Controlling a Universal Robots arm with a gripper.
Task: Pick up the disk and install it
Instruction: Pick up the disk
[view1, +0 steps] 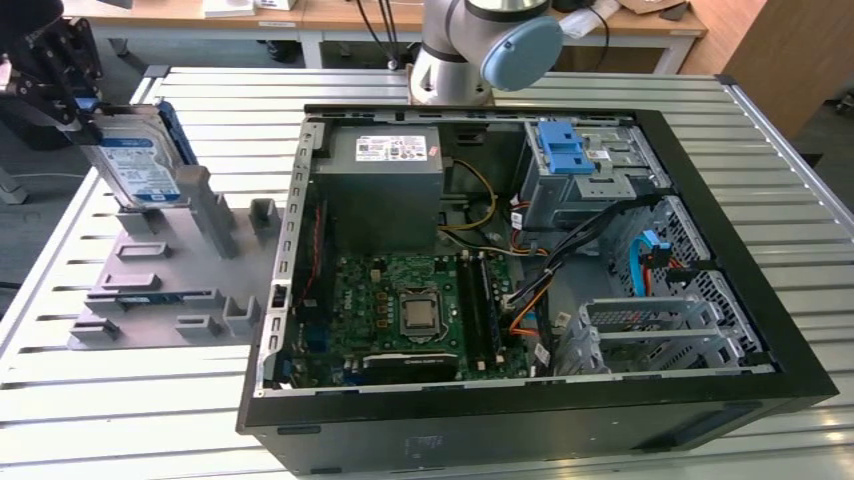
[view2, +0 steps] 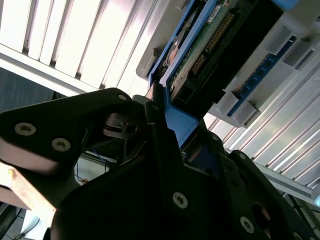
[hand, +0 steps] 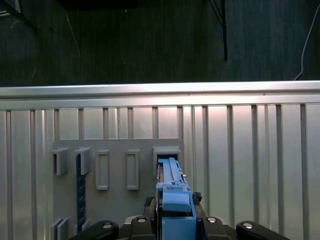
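The disk (view1: 134, 165) stands on edge at the exterior view's far left, a silver drive with a blue-and-white label and blue rails. Its lower end sits at a slot of the grey holder (view1: 160, 290). My gripper (view1: 80, 105) is above it and shut on its upper end. In the second wrist view a black finger (view2: 160, 140) presses against the blue rail, and the disk's green circuit board (view2: 210, 35) faces the camera. In the first wrist view the disk's blue rail (hand: 172, 185) runs from the gripper (hand: 175, 220) down to the holder's slot (hand: 167, 155).
An open computer case (view1: 534, 250) lies on the slatted metal table (view1: 107, 420), to the exterior view's right of the holder. Inside are a grey power supply (view1: 380, 180), the motherboard (view1: 414, 310) and a drive bay with a blue latch (view1: 567, 150). The arm's base (view1: 467, 50) stands behind the case.
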